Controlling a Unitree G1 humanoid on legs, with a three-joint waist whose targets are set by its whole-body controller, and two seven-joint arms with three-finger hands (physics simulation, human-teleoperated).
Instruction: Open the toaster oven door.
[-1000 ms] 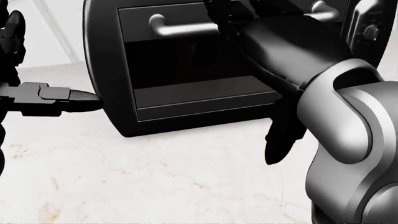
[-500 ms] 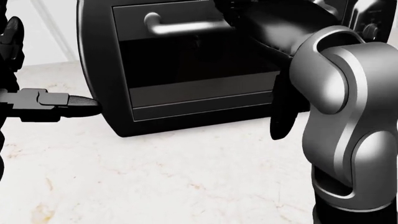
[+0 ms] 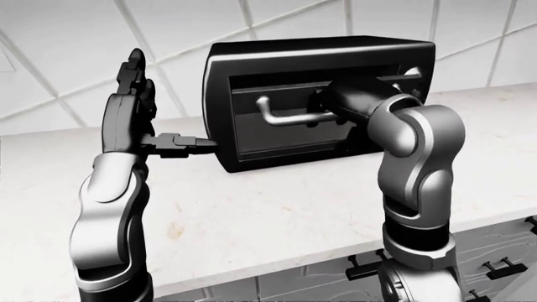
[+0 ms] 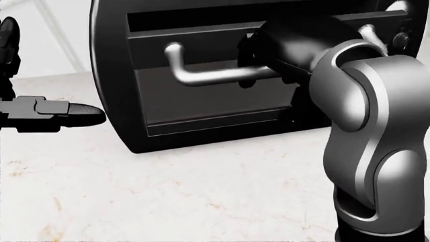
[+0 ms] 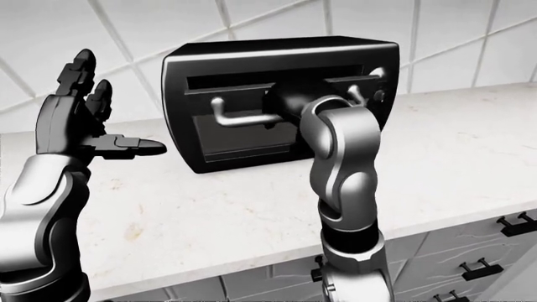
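Marble counter (image 3: 252, 214), tiled wall (image 3: 67, 56), right hand (image 4: 265, 55) grasping toaster oven (image 3: 319, 94) handle (image 4: 208, 75), left hand (image 5: 71, 116) released.

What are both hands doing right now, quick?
Left hand: open, fingers spread, empty, beside the toaster oven.
Right hand: at the door handle; the fingers are closed round it.

toaster oven (image 3: 319, 100) | black, upright on pale counter | door (image 4: 215, 83) tilted slightly ajar at top
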